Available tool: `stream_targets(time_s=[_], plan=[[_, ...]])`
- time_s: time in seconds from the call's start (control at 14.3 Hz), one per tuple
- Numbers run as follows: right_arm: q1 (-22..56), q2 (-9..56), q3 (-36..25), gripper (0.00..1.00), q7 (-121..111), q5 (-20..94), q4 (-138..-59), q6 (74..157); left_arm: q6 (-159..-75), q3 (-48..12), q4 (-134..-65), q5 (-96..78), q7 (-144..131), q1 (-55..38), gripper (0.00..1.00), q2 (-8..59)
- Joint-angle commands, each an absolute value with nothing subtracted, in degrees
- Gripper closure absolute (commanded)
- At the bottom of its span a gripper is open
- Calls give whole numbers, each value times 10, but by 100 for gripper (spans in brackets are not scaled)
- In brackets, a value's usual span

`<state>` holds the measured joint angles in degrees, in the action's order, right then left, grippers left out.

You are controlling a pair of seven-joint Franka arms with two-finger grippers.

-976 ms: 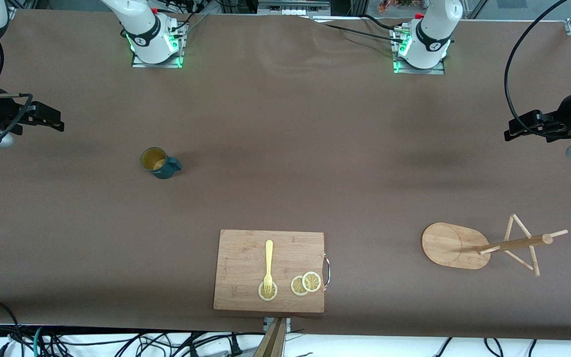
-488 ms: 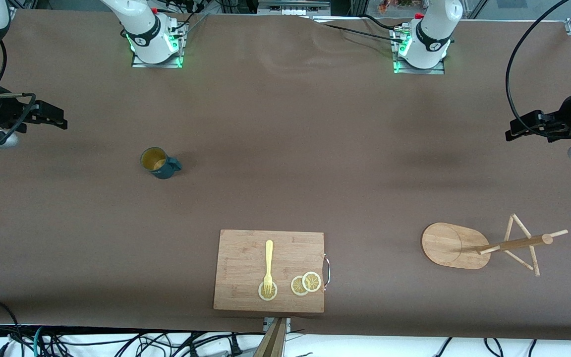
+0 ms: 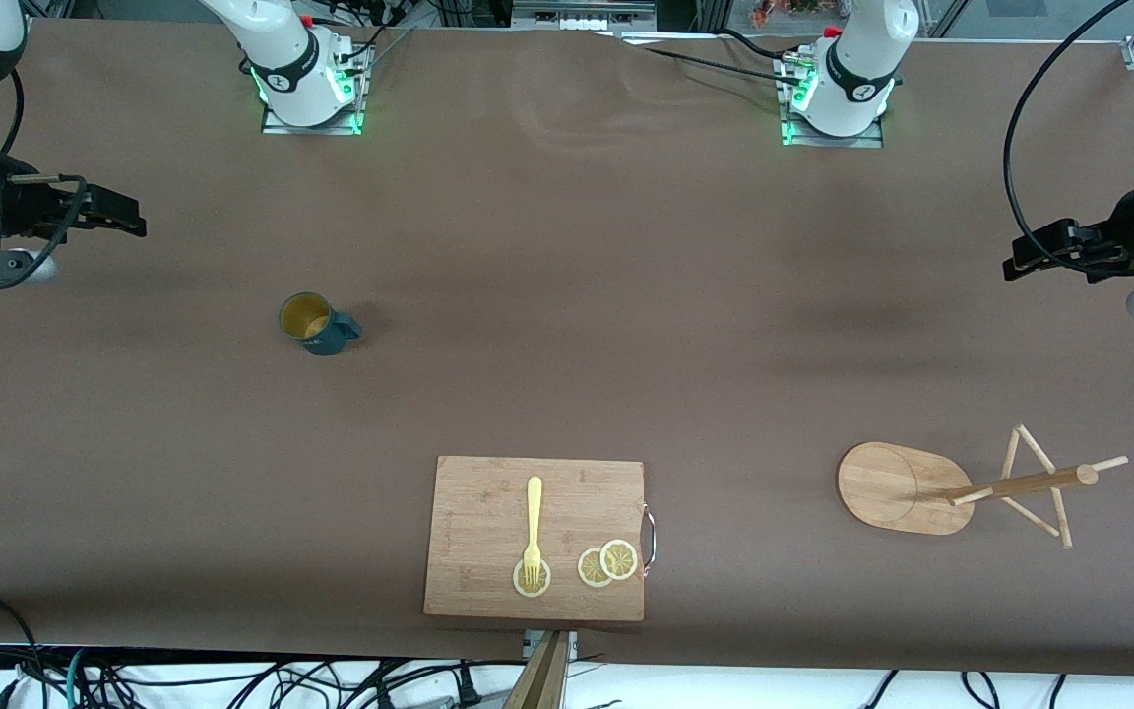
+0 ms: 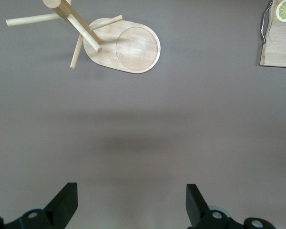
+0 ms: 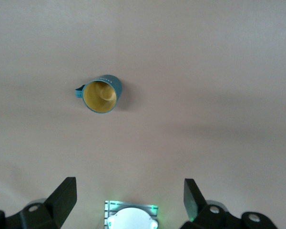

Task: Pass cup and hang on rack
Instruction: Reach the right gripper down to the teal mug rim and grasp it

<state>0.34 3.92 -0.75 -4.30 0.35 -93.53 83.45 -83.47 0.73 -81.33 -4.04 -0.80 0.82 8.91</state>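
Cup (image 3: 313, 323) upright on the surface (image 3: 567, 295) toward the right arm's end, handle free, so placed for a first pick by the right gripper (image 3: 119, 219), hovering nearby with fingers apart and empty. Rack (image 3: 961, 487) toward the left arm's end, nearer the camera than the cup, hence the pass. Left gripper (image 3: 1030, 258) waiting above its end, fingers (image 4: 62, 205) apart, holding nothing.

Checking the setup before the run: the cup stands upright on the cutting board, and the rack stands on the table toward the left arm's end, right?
Not quite. The front view shows the cup upright on the bare table toward the right arm's end, not on the cutting board, which holds a fork and lemon slices. The rack does stand toward the left arm's end.
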Motion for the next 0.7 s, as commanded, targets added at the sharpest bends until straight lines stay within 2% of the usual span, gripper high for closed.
stream_targets(time_s=[0.0,0.14,0.35,0.49,0.63], plan=[[5,34,-6,1,-27,12,-976,843,-832,7,-795,-29,-3,6,0,98],[17,47,-4,0,-33,14,-993,836,-832,7,-795,-29,-3,9,0,98],[21,40,17,0,-39,14,-1096,888,-832,7,-795,-29,-3,8,0,98],[22,25,38,0,-39,5,-1169,995,-832,7,-795,-29,-3,8,0,98],[20,26,34,0,-40,4,-1235,1135,-832,7,-795,-29,-3,8,0,98]])
